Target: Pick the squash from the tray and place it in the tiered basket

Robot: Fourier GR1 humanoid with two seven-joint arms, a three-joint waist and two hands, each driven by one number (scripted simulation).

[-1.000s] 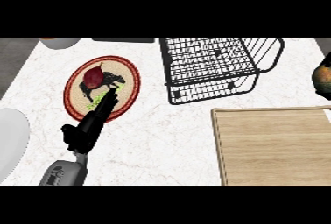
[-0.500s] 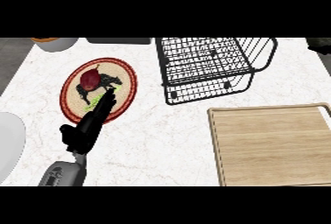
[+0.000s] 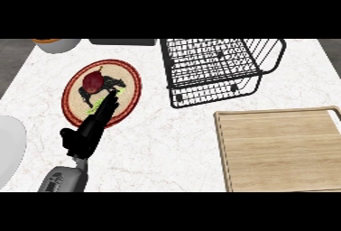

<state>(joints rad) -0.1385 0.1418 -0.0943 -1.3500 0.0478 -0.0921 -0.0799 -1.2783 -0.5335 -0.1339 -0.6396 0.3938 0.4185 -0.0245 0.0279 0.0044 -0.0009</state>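
A round tray with a red rim and a dark horse picture lies at the counter's left. On it sits a dark red vegetable; the squash is out of view. My left hand reaches in from the lower left, open. Its straight fingers lie over the picture, with the tips near the tray's middle. The black wire tiered basket stands to the right of the tray. My right hand is out of view.
A wooden cutting board fills the lower right. A white plate shows at the left edge. At the far left top stand a bowl and a dark object.
My left hand's fingers have stayed about where they were over the tray. The view has shifted slightly; my right hand has carried the squash out of view.
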